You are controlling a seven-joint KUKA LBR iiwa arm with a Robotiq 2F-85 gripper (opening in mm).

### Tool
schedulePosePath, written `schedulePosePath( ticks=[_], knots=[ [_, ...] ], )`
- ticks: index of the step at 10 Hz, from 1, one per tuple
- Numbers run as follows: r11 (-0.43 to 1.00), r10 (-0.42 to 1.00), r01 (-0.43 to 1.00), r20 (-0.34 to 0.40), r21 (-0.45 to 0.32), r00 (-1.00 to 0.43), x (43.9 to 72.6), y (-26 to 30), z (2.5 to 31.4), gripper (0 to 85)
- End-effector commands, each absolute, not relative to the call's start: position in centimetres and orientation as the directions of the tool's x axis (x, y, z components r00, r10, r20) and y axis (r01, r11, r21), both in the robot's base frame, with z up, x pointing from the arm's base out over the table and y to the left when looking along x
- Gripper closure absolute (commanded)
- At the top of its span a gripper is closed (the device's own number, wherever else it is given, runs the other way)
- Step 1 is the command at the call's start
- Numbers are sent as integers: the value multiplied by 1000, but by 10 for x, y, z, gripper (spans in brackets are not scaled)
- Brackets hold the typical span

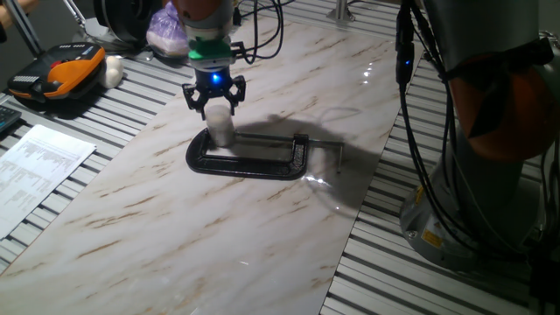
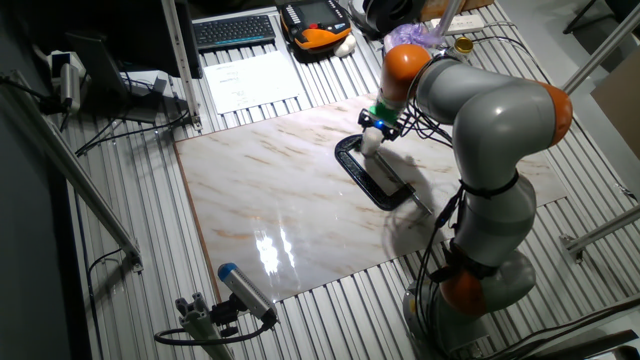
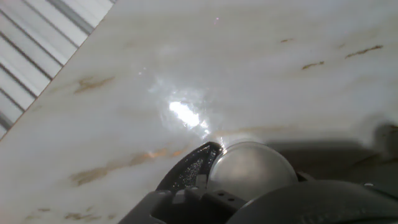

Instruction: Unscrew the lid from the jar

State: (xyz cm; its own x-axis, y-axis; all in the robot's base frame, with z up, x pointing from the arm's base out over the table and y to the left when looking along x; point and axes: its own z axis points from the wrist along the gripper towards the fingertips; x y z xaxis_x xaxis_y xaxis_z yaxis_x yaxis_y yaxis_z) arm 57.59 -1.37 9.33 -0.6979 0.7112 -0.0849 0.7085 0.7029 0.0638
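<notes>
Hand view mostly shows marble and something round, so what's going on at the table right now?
The arm's gripper is over a small jar held in a black clamp on the marble board. Its fingers sit around the jar's top, where the lid is. Whether they are gripping it, and whether the lid has turned at all, can't be told.

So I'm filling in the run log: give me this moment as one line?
stage: approach or grasp | tool: at lid, grip unclear | jar: upright in black C-clamp | lid: on jar
</notes>
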Motion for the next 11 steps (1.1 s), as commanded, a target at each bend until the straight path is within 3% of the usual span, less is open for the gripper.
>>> schedulePosePath(
  ticks=[1,11],
  knots=[
    [746,666,664,-88,61,-740,576,-14,94,850],
    [915,404,401,-72,53,-912,577,-12,98,850]
  ],
)
